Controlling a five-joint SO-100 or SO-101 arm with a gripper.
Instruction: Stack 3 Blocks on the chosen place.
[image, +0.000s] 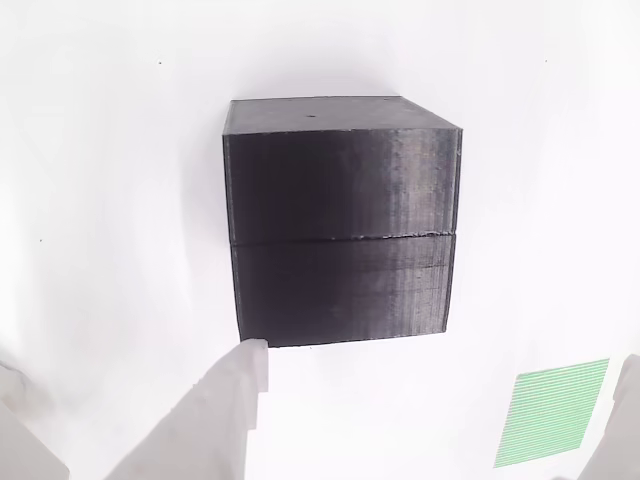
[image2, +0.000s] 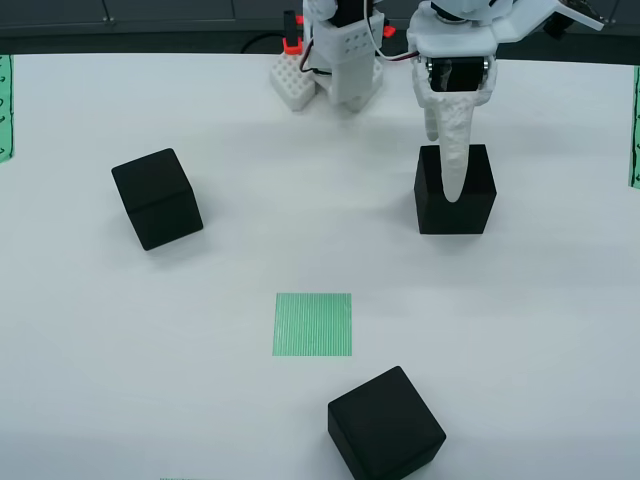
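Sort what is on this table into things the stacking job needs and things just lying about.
Needed:
- block under the gripper
- block at the left
- block at the front
- green striped patch
- gripper

Lying about:
- green strips at the side edges
- white arm base

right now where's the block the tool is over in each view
View that rides on the tool: the block sits at centre, a white finger tip at its lower left corner.
View from above: the same block is upper right, with the tool hanging over it.
Shared landmark: the green striped patch, lower right in the riding view, centre from above.
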